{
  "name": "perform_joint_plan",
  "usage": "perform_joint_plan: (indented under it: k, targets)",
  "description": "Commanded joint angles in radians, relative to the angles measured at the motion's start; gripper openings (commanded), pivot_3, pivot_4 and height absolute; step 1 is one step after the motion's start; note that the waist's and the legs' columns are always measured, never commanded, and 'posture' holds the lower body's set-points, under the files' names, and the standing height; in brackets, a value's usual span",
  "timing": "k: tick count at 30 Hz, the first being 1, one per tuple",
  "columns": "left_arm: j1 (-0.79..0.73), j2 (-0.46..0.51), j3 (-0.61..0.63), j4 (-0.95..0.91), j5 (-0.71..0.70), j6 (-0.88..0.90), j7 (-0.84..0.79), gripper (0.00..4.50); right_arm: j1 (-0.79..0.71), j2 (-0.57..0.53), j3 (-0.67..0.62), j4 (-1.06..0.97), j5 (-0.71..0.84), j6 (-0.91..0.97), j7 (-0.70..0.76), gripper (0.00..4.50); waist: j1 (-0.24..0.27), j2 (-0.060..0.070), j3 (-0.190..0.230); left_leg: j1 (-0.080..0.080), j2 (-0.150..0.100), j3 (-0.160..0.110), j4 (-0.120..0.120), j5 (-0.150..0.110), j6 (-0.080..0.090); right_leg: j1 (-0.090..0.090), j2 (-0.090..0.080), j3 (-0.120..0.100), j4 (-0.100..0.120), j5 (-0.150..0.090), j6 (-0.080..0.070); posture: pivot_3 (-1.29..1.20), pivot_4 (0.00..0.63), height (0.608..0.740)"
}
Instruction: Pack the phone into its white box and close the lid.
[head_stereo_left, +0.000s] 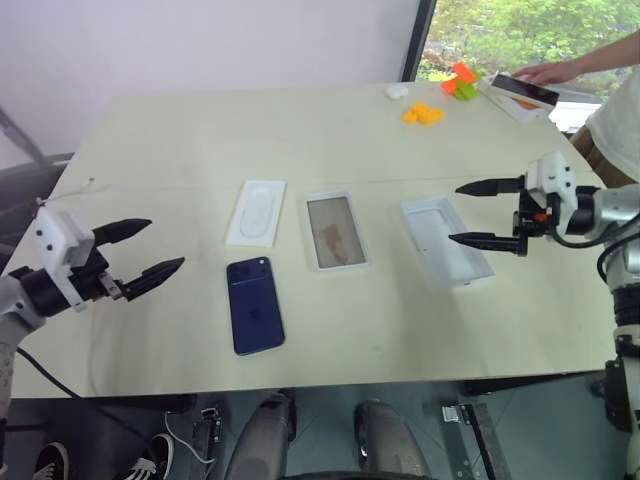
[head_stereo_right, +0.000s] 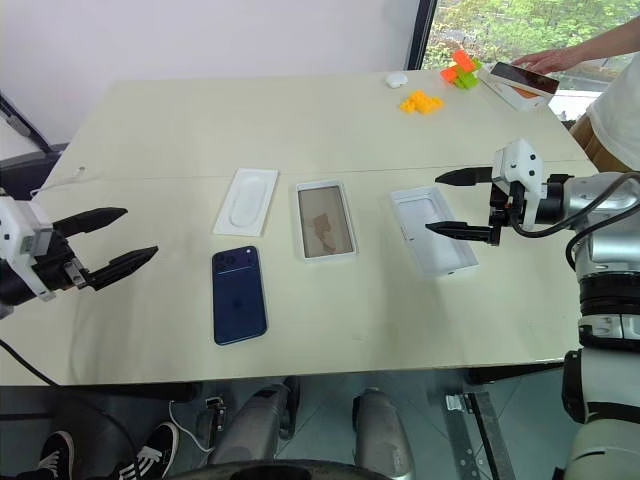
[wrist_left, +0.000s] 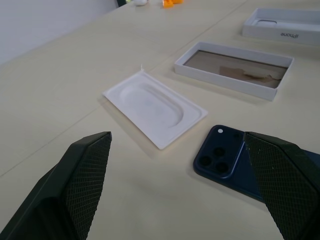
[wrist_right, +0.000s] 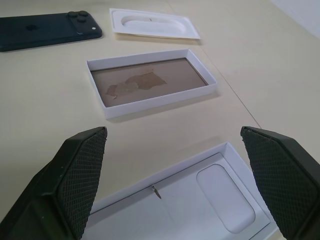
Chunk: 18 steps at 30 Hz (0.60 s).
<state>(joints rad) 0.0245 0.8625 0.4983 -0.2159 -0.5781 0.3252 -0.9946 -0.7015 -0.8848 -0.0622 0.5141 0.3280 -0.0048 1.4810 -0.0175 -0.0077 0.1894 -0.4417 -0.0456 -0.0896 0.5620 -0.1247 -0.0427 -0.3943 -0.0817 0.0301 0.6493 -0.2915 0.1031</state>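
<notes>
On the table (head_stereo_left: 150, 150) — phone (head_stereo_left: 254, 304) uncovered

A pale beige tabletop (head_stereo_left: 180, 130) filled the room's middle, a faint seam running across it. Behind it stood a plain white wall (head_stereo_left: 200, 40). At the far right corner a dark-framed window (head_stereo_left: 530, 30) showed green foliage outside. Daylight fell evenly, and grey floor (head_stereo_left: 520, 430) lay below.

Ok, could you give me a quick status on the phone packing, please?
Left gripper and right gripper open, empty. Phone flat on table, white box and lid lying open beside it. Nothing in the way.
</notes>
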Motion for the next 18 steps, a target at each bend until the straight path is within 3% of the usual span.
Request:
perform_joint_plan:
  k: [1, 18]
  targets:
    - [-0.019, 0.010, 0.012, -0.019, -0.010, 0.007, 0.009, 4.44, -0.001, -0.005, -0.025, -0.031, 0.010, -0.004, -0.005, 4.48, 0.000, 0.000, 0.000, 0.000, 0.000, 0.000, 0.000, 0.000, 0.000, 0.000, 0.000, 0.000, 0.000, 0.000, 0.000, 0.00, 0.150, 0.740]
    - [-0.028, 0.020, 0.007, -0.044, -0.006, 0.016, 0.013, 4.44, -0.012, 0.003, -0.012, 0.002, -0.013, -0.035, -0.006, 4.48, 0.000, 0.000, 0.000, 0.000, 0.000, 0.000, 0.000, 0.000, 0.000, 0.000, 0.000, 0.000, 0.000, 0.000, 0.000, 0.00, 0.150, 0.740]
